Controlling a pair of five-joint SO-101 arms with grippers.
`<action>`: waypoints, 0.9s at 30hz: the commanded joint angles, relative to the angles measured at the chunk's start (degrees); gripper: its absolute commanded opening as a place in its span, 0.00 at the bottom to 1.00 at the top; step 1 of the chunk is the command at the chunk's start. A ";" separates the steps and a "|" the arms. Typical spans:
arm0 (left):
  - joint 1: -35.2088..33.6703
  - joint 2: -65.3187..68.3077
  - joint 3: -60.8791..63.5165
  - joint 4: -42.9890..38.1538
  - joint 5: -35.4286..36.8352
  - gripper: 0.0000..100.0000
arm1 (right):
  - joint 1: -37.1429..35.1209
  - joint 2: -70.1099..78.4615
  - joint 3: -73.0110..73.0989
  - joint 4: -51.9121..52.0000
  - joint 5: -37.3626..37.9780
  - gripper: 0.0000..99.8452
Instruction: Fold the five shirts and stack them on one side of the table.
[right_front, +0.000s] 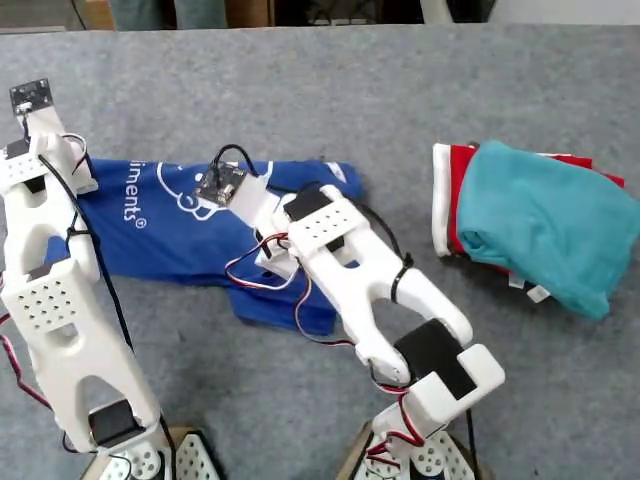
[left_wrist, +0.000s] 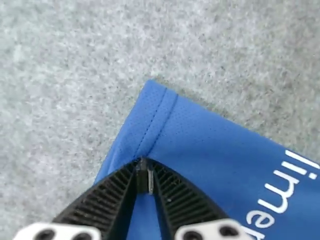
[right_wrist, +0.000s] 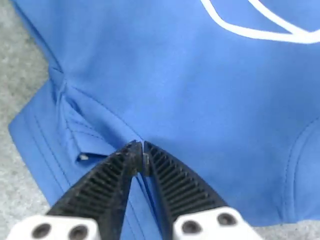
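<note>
Blue shirt (right_front: 150, 240) lies spread left of centre on the grey table (right_front: 300, 90), its middle hidden under the right arm. The left gripper (left_wrist: 143, 172) is pinched tight on its far-left hem corner; the right gripper (right_wrist: 139, 155) is clamped on a fabric fold by a sleeve. At far right, a teal shirt (right_front: 545, 225) covers a folded stack, red (right_front: 462, 190) and white edges showing.

Blue shirt (right_front: 170, 240) spread, teal shirt (right_front: 545, 225) folded
</note>
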 joint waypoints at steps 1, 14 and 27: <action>-2.15 0.09 -1.71 0.18 0.35 0.03 | 0.70 -2.77 -2.68 -0.62 -1.05 0.01; -2.07 0.00 -1.71 0.09 0.35 0.03 | -4.48 6.73 -3.74 0.62 -1.58 0.01; -2.24 -0.09 -1.71 0.09 0.44 0.03 | -14.15 4.53 -3.38 9.14 -3.78 0.01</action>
